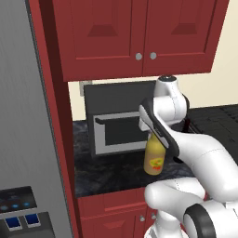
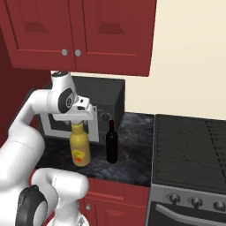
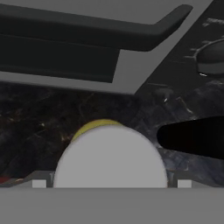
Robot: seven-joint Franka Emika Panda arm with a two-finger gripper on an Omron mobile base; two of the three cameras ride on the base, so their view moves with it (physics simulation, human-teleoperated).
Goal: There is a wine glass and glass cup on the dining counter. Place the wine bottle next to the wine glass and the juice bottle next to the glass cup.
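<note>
While open, gripper (image 2: 78,120) over juice bottle (image 2: 80,150)

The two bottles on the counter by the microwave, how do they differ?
The juice bottle is yellow-amber with a rounded body, a short neck and a red-and-yellow label; the wine bottle is slim, almost black, with a narrow neck. The open gripper sits right over the juice bottle's top, while the wine bottle stands free to its right. Both stand upright on the dark marbled counter.

Yellow juice bottle (image 2: 80,151) upright, dark wine bottle (image 2: 112,143) upright just beside
</note>
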